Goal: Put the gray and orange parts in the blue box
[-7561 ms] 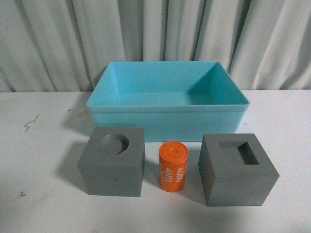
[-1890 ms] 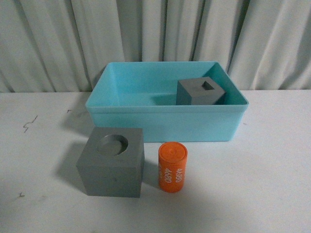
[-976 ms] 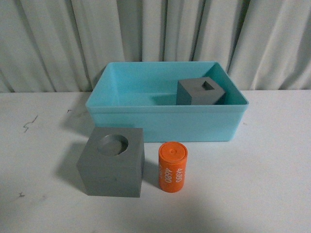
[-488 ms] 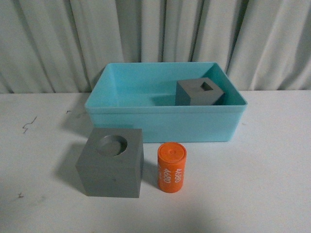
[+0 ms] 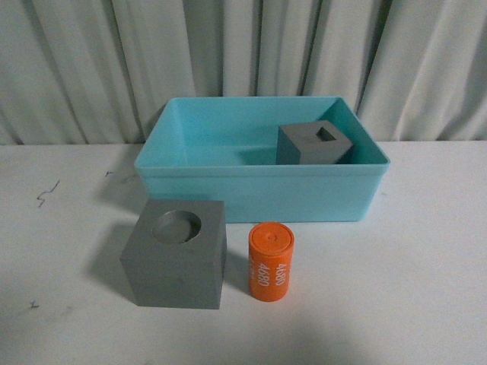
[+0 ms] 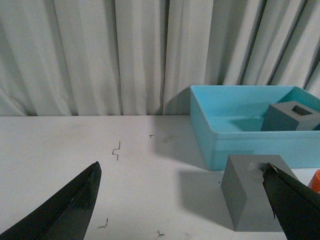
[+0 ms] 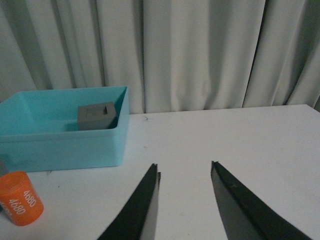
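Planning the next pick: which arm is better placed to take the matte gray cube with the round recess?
Probably left. The matte gray cube with the round recess stands left of the orange cylinder with white digits, and the left wrist view shows it just ahead of the left arm's open fingers.

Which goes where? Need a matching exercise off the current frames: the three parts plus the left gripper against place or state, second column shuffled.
Column A
1. square-hole gray cube
2. round-recess gray cube
3. orange cylinder
4. left gripper

Column B
a. on the table, in front of the left half of the blue box
b. open, holding nothing
c. inside the blue box, by its right wall
d. upright, white digits on its side

Pairs: 1-c, 2-a, 3-d, 4-b
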